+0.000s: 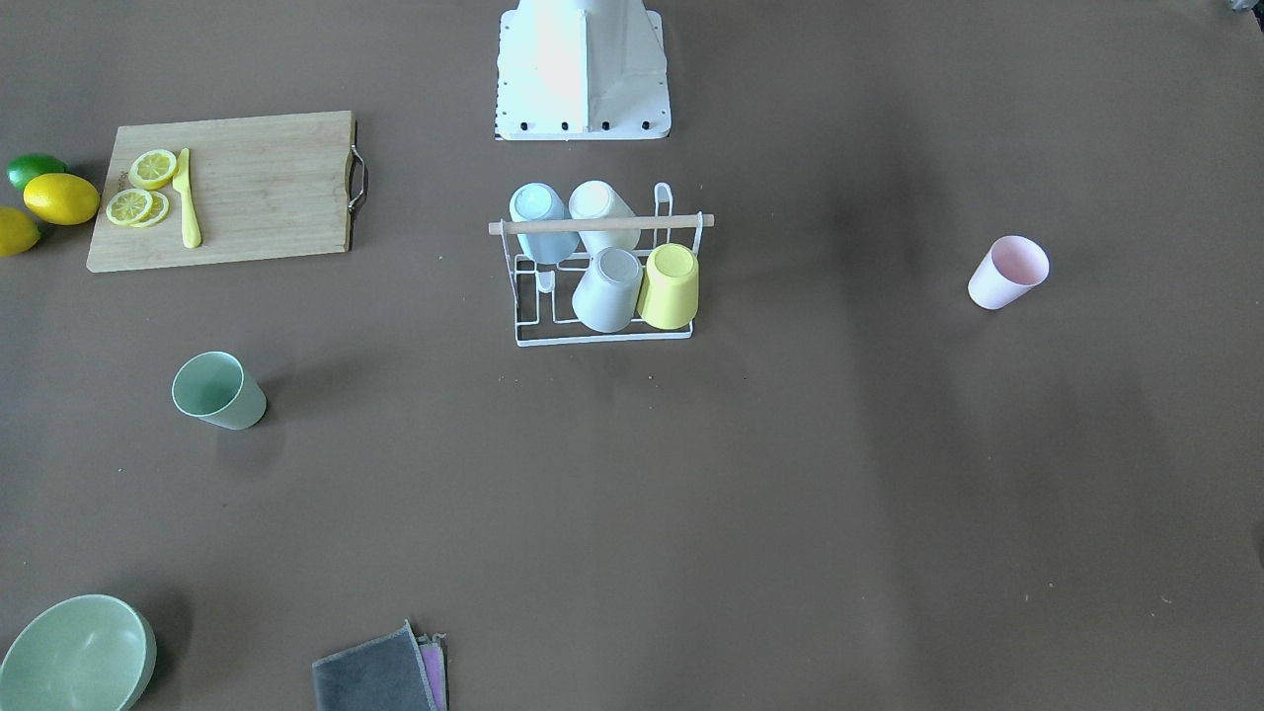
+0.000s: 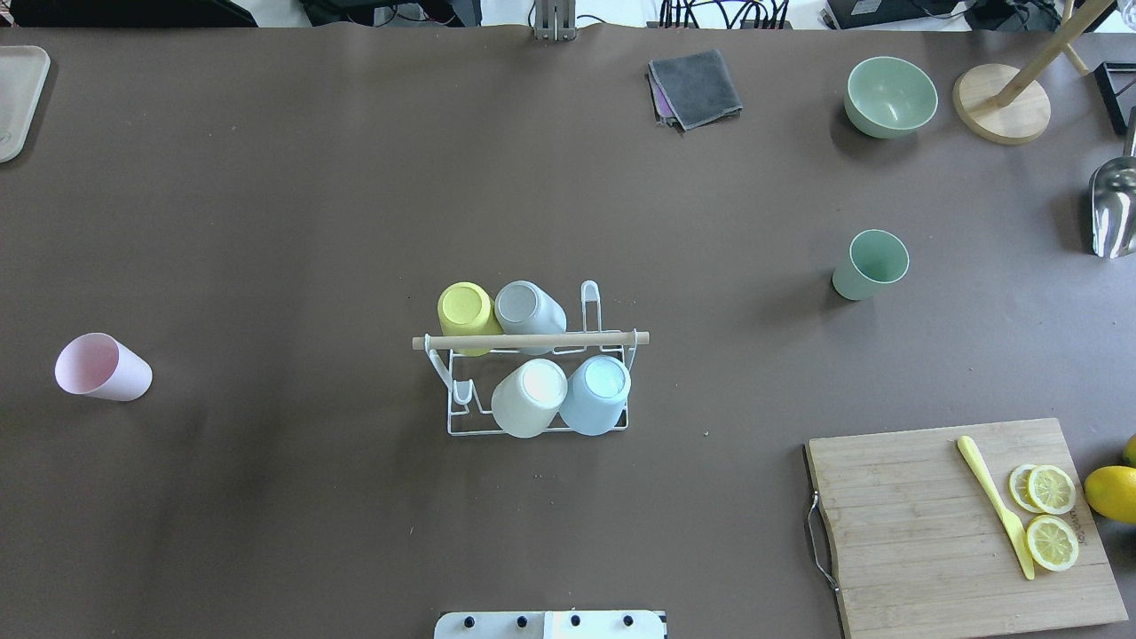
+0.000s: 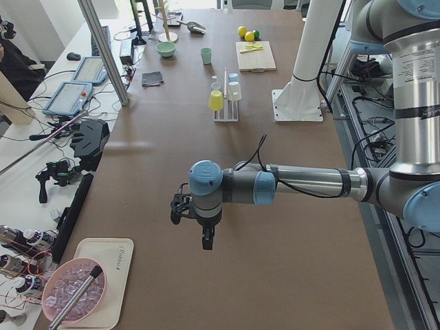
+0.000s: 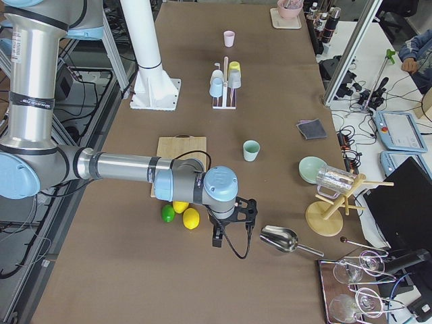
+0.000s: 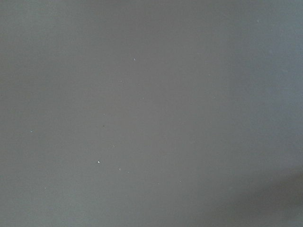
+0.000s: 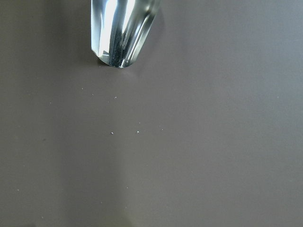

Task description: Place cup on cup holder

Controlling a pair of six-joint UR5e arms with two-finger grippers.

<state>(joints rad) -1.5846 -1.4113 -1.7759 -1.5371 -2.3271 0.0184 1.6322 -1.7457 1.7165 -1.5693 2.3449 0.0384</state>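
Nearest the robot's base lies the wooden cutting board (image 2: 923,524), on the robot's right side of the bench (image 2: 266,222), carrying lemon slices (image 2: 1051,488) and a yellow knife (image 2: 996,506). Further out, at mid-bench, stands the cup holder (image 2: 586,337). It already bears four upturned cups: cream (image 2: 531,395) and blue (image 2: 596,390) on the robot's side of its wooden rod, yellow (image 2: 465,308) and grey (image 2: 525,306) beyond the rod. About level with the rack, well apart to the robot's left, a pink cup (image 2: 100,366) stands mouth up. A green cup (image 2: 870,264), also mouth up, stands a little farther out on the right.

The left end effector (image 3: 206,239) hangs over bare bench at the left end, holding nothing I can make out. The right end effector (image 4: 218,237) hangs near a metal scoop (image 4: 282,238). Both show only in the side views; the right one is fully open, and I cannot tell how far the left one is open. Farthest out lie a folded grey cloth (image 2: 697,86) and a green bowl (image 2: 890,96).
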